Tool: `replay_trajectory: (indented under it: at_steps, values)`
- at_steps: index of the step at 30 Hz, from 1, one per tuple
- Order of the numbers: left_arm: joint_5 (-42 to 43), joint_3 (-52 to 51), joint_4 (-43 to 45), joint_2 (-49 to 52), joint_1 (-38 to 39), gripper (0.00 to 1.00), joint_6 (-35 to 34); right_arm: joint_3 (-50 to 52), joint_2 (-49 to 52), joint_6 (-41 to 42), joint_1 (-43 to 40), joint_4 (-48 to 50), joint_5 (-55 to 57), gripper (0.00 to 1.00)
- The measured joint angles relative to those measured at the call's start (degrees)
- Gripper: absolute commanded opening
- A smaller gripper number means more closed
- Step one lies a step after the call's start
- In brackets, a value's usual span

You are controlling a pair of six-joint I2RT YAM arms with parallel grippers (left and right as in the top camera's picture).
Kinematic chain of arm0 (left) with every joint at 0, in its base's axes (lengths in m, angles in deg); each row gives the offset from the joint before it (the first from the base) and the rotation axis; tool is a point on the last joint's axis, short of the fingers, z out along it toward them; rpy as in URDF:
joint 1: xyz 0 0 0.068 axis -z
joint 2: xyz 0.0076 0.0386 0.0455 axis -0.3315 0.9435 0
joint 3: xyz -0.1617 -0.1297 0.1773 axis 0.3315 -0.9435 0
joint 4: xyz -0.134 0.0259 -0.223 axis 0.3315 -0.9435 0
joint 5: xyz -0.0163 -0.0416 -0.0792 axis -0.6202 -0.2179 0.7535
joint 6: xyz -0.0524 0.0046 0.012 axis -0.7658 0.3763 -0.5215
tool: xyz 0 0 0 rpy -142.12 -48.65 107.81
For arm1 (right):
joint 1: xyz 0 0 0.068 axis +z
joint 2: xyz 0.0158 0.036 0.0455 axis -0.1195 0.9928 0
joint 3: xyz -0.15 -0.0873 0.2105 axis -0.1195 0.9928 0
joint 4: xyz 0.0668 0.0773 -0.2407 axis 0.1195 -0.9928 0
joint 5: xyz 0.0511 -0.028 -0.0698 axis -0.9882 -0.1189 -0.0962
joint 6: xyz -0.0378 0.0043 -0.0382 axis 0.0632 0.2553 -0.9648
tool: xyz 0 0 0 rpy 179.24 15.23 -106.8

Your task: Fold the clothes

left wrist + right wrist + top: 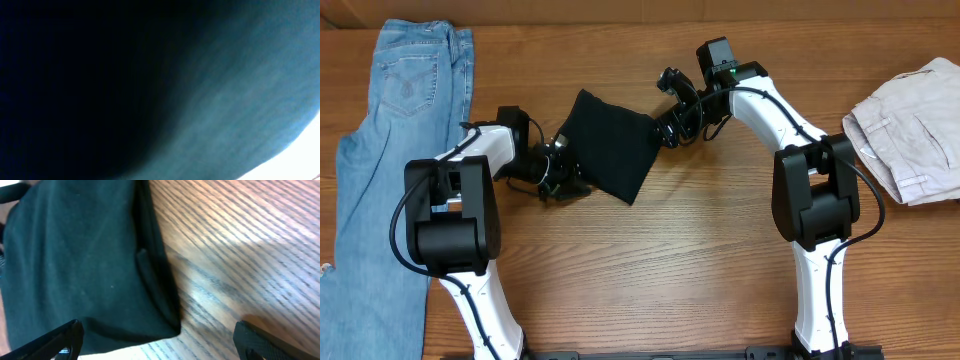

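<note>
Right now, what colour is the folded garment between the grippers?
The garment is plain black, clearest in the overhead view.

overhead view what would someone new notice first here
The folded black garment sits in the middle of the table, the left gripper at its left edge and the right gripper at its right corner. Light blue jeans lie flat far left; a beige garment sits far right.

centre: the clothes (610, 145) lie folded on the surface (700, 270) | far left: jeans (395, 120) stretched along the surface's left side | far right: another folded garment (910, 125), well apart | left tool (560, 170): at the clothes' left edge | right tool (667, 128): at their right corner
</note>
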Motion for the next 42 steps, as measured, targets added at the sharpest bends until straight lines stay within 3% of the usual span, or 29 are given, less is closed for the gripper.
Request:
replay_trajectory:
  at_steps: [3,5,6,8,11,14,18,20,24,30,38,42]
  values:
    - [0.7,-0.33,2.58,-0.04,0.0,0.33,-1.9,0.0,0.0,0.15,0.37,-0.24,-1.07,0.98]
    - [0.98,-0.37,3.43,-0.07,0.0,0.32,-2.71,0.0,0.0,0.2,1.03,-0.76,-1.49,0.87]
    - [1.01,-0.39,3.89,-0.07,0.0,0.32,-3.23,0.0,0.0,0.17,1.46,-0.9,-1.64,0.79]
    - [1.01,-0.39,4.44,-0.04,-0.02,0.32,-3.8,0.0,0.07,0.31,2.38,-1.27,-1.9,0.33]
    - [0.98,-0.39,4.98,-0.07,-0.39,0.31,-4.24,0.0,0.28,0.37,3.61,-2.56,-1.92,0.17]
    - [0.52,-0.39,5.66,-0.09,-1.51,0.31,-5.11,-0.02,0.44,2.03,4.11,-5.09,-1.4,0.19]
    - [-1.03,-0.37,8.92,-0.63,-3.89,0.33,-5.46,-0.11,0.48,5.31,4.04,-12.11,-0.5,0.38]
    - [-1.62,-0.39,11.04,-0.85,-5.2,0.34,-5.99,-0.11,0.5,6.03,4.02,-16.17,-0.11,0.42]
    - [-2.36,-0.35,16.06,-0.92,-7.89,0.35,-7.43,-0.11,0.72,7.41,4.11,-23.61,-0.55,0.65]
    - [-3.63,0.74,14.99,-0.92,-8.76,0.34,-7.98,-0.11,1.07,8.15,5.62,-27.21,-1.57,0.97]
    - [-5.88,5.66,1.95,-0.9,-8.76,0.35,-1.73,-4.52,1.14,9.25,2.4,-29.42,-1.64,1.0]
    - [-3.98,9.05,-4.28,-0.9,-8.74,0.51,2.54,-9.49,1.14,9.64,-2.19,-29.75,-1.29,1.0]
